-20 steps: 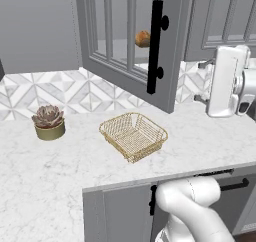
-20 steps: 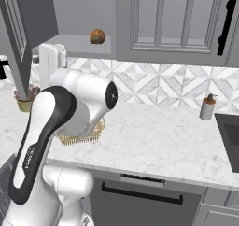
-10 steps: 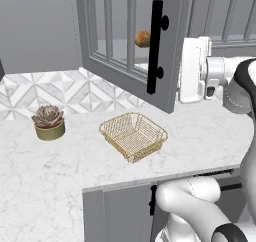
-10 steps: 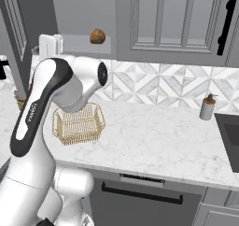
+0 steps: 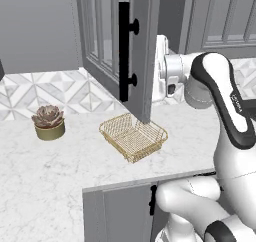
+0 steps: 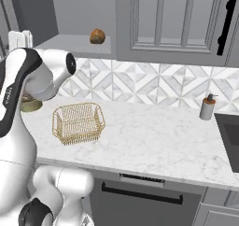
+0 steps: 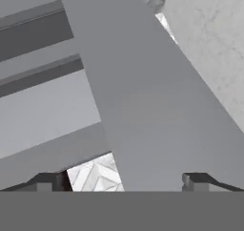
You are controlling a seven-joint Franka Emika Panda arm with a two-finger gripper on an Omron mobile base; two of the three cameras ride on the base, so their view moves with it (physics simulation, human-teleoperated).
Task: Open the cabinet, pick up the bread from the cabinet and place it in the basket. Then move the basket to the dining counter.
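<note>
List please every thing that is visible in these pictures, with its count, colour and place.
cabinet door: one, grey with glass panes, swung open above the basket
handle: one, black, vertical on the open door
bread: one, golden-brown, on the cabinet shelf
basket: one, gold wire, on the marble worktop
potted succulent: one, reddish-green in a gold pot, left on the worktop
soap dispenser: one, grey, beside the sink
gripper: one, dark fingertips apart, close against the door
</note>
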